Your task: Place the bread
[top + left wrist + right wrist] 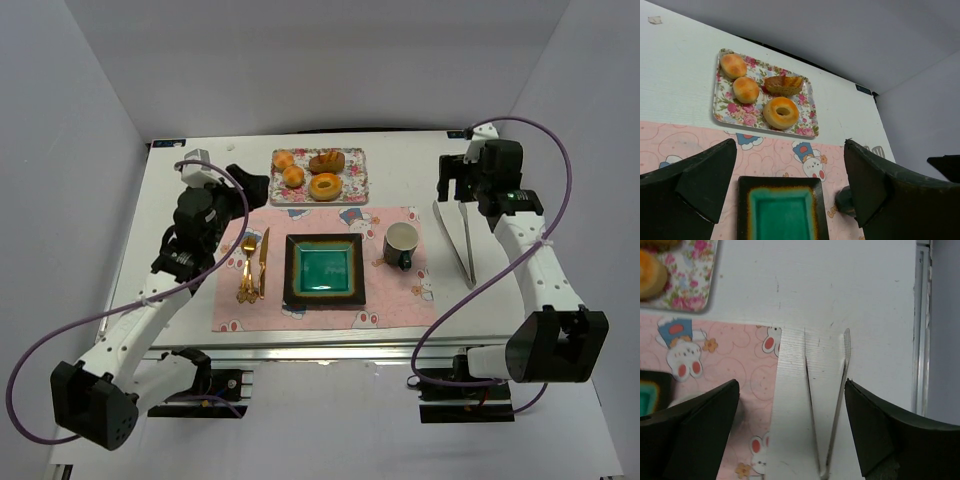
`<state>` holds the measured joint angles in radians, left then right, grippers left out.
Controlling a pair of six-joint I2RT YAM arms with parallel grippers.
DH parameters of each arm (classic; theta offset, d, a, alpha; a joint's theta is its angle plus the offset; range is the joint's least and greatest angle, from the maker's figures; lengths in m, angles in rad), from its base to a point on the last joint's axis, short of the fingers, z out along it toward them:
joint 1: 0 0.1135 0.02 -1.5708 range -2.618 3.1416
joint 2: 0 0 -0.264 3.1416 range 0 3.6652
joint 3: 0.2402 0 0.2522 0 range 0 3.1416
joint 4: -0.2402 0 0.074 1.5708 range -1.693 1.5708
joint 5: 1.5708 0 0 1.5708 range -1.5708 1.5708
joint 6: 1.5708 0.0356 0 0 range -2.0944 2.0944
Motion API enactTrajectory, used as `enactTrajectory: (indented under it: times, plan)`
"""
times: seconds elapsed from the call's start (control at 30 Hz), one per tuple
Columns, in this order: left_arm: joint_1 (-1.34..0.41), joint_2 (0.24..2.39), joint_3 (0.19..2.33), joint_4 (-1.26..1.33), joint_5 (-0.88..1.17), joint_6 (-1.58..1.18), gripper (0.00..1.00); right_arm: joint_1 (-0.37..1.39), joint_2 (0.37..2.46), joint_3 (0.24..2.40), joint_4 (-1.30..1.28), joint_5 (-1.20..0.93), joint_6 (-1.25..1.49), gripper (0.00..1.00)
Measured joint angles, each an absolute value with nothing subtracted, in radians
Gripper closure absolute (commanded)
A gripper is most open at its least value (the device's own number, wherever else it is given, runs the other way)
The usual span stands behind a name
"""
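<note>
**Bread waits on the tray; both claws apart and empty**

The bread [327, 161] [784, 84], a small oval roll with a dark golden, scored crust, lies on the flower-patterned rectangular tray [352, 178] [735, 107], toward its 1 o'clock corner in the top view. The tray sits at 12 o'clock from the square green plate with a dark rim [324, 272] [781, 215], which looks like the likely landing spot.

The left claw [245, 190] [790, 145] hangs at 9 o'clock from the tray, fingers wide apart and holding nothing. The right claw [457, 190] [791, 385] is also spread and empty, poised over the silvery metal tongs [467, 245] [790, 405] on the white worktop [200, 300].

The step in hand seems to be the pick-up, by tongs or directly. Either way, the grip should close across the roll's short width, coming down from above and lifting straight up before swinging toward 6 o'clock.

The neighbours are close. The ring-shaped glazed doughnut [325, 186] [781, 112] sits just beside the roll at 6 o'clock, directly on the route to the plate. The two round orange buns [284, 160] [733, 65] lie at its 9 o'clock. A low drag would nudge them.

On the pink cartoon-printed placemat [390, 300] [670, 145], the dark mug [402, 243] stands at 3 o'clock from the plate. The gold cutlery [255, 262] lies at 9 o'clock. Both flank the set-down.
</note>
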<state>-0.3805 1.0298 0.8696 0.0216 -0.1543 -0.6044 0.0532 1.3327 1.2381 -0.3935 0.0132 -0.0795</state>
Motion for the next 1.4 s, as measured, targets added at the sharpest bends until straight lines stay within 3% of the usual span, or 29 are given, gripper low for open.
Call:
enactTrajectory:
  times: [0.07,0.1,0.13,0.17,0.23,0.27,0.3,0.33,0.37,0.43,0.5,0.63,1.13,1.4]
  plan:
    - [-0.381,1.011,0.862,0.011,-0.167,-0.613,0.20,0.047,1.332,1.214,-0.401,-0.039,-0.169,0.23]
    - [-0.381,1.006,0.859,0.006,-0.169,-0.617,0.37,0.043,1.332,1.205,-0.416,-0.071,-0.219,0.51]
    - [-0.381,1.005,0.857,0.002,-0.170,-0.623,0.91,0.036,1.332,1.195,-0.430,-0.108,-0.267,0.72]
    - [-0.381,1.005,0.856,-0.002,-0.169,-0.625,1.00,0.030,1.332,1.188,-0.447,-0.150,-0.295,0.98]
    - [-0.381,1.007,0.853,-0.006,-0.168,-0.624,1.00,0.008,1.329,1.170,-0.453,-0.237,-0.334,1.00]
    - [-0.381,1.007,0.849,-0.007,-0.163,-0.625,1.00,-0.014,1.322,1.155,-0.452,-0.286,-0.350,0.91]
    - [-0.381,1.007,0.845,-0.007,-0.158,-0.627,0.98,-0.036,1.314,1.140,-0.452,-0.324,-0.361,0.61]
    - [-0.381,1.008,0.842,-0.009,-0.151,-0.627,0.58,-0.065,1.305,1.125,-0.455,-0.369,-0.374,0.29]
    - [-0.381,1.011,0.842,-0.012,-0.146,-0.621,0.40,-0.088,1.298,1.113,-0.456,-0.406,-0.391,0.12]
    - [-0.381,1.017,0.842,-0.025,-0.141,-0.622,0.23,-0.126,1.293,1.090,-0.458,-0.455,-0.429,0.11]
    - [-0.381,1.025,0.842,-0.046,-0.141,-0.618,0.16,-0.150,1.295,1.066,-0.451,-0.474,-0.456,0.12]
    - [-0.381,1.026,0.840,-0.071,-0.137,-0.615,0.15,-0.187,1.324,1.000,-0.410,-0.443,-0.481,0.19]
    - [-0.381,1.018,0.804,-0.097,-0.135,-0.633,0.15,-0.203,1.573,0.882,-0.242,-0.198,-0.481,0.19]
    - [-0.381,1.010,0.780,-0.111,-0.136,-0.645,0.15,-0.203,1.669,0.904,-0.208,-0.175,-0.446,0.27]
